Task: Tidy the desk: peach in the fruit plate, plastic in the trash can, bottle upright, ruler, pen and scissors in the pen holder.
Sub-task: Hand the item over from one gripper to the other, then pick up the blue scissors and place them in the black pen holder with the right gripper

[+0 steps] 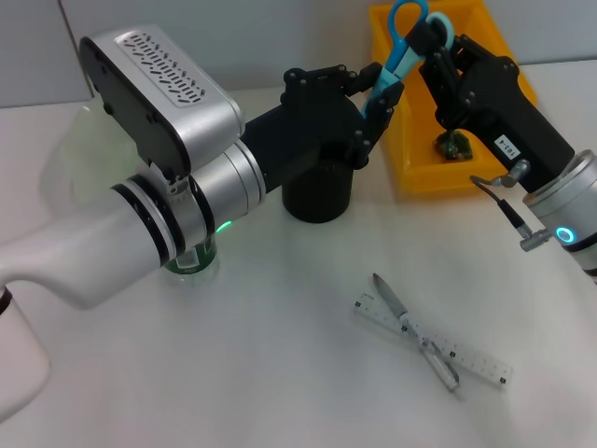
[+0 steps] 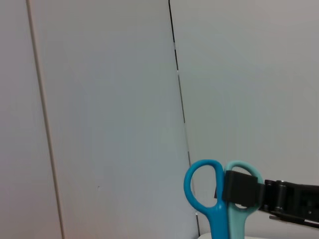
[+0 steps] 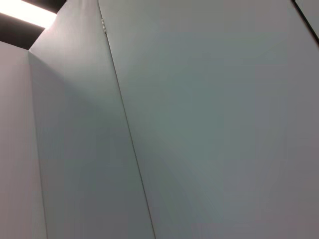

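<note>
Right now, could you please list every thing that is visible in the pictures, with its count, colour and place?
scissors: one, light blue handles, held up between both grippers
pen holder: one, black, on the desk below the left gripper
trash can: one, yellow, at the far side of the desk, partly behind the right arm, with a small dark green item inside
ruler: one, clear, flat on the near desk
pen: one, silver-grey, lying across the ruler
bottle: one, green part visible only, mostly hidden under the left arm
desk: one, white
left gripper: black, jaws on the scissors' blade end
right gripper: black, jaws at the scissors' handles
</note>
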You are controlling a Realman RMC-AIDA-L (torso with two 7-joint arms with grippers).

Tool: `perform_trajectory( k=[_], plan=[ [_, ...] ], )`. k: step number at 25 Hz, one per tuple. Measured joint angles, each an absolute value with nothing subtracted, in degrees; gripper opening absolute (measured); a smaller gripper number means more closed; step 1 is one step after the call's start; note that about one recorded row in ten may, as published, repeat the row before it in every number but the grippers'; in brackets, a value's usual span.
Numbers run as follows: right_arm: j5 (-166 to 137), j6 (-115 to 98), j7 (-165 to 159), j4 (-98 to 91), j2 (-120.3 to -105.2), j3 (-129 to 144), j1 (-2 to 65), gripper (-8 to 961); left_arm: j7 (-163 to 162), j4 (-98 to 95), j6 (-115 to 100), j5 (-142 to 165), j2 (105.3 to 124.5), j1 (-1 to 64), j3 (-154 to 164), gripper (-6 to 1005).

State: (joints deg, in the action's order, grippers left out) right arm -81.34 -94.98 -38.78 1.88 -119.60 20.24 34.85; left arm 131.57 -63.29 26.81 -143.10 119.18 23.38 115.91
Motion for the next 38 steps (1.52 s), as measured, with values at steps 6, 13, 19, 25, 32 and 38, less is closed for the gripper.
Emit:
perform_trajectory(
  k=[6, 13, 19, 25, 32, 38],
  plan=[
    [-81.36, -94.63, -38.57, 2.18, -119.62, 20.14, 35.19, 112, 131.57, -63.35, 26.94, -143.00, 119.17, 23.38, 115.94, 233],
    [-81.55, -94.54, -38.36, 2.29, -119.62, 20.22, 35.34, 91, 131.57, -63.37, 27.18, -142.99, 119.18, 23.50, 116.14, 232],
    [-81.63, -94.52, -36.31, 2.82, -119.62, 20.21, 35.26, 86, 131.57, -62.17, 27.37, -142.92, 119.17, 24.52, 116.92, 171],
    [-81.63, -94.64, -35.37, 3.14, -119.61, 20.08, 35.18, 83, 131.57, -61.52, 27.88, -142.87, 119.19, 24.98, 117.35, 446],
    [-81.49, -95.60, -35.37, 3.06, -119.64, 20.13, 34.79, 83, 131.57, -61.44, 27.80, -142.88, 119.18, 24.71, 116.99, 648],
    [-81.44, -96.09, -35.37, 3.05, -119.63, 20.13, 34.69, 82, 131.57, -61.44, 27.77, -142.90, 119.18, 24.40, 116.81, 784]
  ],
)
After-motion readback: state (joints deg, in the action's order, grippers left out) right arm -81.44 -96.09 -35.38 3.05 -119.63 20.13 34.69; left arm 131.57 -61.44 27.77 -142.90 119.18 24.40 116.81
